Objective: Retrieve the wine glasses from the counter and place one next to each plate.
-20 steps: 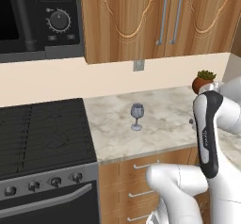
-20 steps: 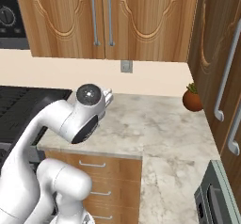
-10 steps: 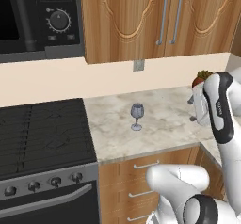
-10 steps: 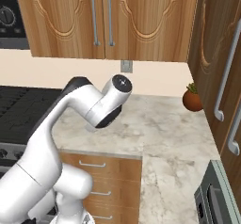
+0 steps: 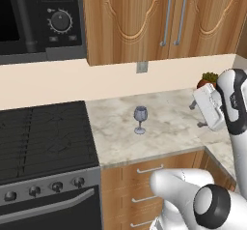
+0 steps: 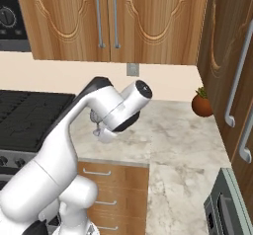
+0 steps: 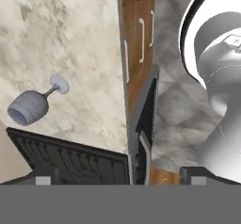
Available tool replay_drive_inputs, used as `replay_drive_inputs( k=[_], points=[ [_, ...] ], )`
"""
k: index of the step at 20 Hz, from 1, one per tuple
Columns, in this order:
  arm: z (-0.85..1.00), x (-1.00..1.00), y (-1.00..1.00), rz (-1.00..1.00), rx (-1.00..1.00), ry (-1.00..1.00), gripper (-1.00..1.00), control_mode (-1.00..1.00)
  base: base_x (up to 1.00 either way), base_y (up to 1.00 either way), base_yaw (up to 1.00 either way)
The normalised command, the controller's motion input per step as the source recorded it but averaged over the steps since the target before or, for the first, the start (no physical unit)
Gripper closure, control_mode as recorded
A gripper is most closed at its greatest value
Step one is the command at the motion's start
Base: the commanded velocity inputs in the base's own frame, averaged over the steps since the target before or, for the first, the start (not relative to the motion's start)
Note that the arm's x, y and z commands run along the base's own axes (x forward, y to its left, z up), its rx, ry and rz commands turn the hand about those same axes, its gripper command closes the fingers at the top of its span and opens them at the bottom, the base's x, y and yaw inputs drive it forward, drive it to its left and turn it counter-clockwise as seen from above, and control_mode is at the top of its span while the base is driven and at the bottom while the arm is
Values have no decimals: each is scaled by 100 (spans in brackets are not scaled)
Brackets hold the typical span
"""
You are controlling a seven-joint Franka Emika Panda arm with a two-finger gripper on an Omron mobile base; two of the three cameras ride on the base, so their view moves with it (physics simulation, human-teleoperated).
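One wine glass (image 5: pixel 140 119) stands upright on the counter (image 5: pixel 169 132), a small grey-blue stemmed glass near the counter's middle. My gripper (image 5: pixel 197 114) hovers above the counter to the right of the glass, well apart from it, open with nothing between its fingers. In the right base view my gripper (image 6: pixel 96 125) sits low under the bent white arm, which hides the glass. The hand view looks down on the wine glass (image 7: pixel 30 106) at the left, over the marble counter (image 7: pixel 70 39), with the gripper (image 7: pixel 117 180) open. The plates are out of view.
A black stove (image 5: pixel 43 137) adjoins the counter on the left, under a microwave (image 5: pixel 38 16). A potted plant (image 6: pixel 201 103) sits in the back right corner. Wooden wall cabinets (image 5: pixel 159 16) hang above; drawers (image 5: pixel 149 168) run below the counter edge.
The arm has swung up and to the right over the counter, bringing the hand above the marble right of the glass. The glass has not moved and the jaws stayed open.
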Motion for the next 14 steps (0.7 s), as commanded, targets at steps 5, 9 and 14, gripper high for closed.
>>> replay_drive_inputs(
  k=[5,9,14],
  points=[
    [0,-14,0,44,-2,-15,-100,-100,0,0,0],
    [0,-12,0,47,-3,-28,-100,-100,0,0,0],
    [0,-5,0,45,-1,-31,-100,-100,0,0,0]
  ],
)
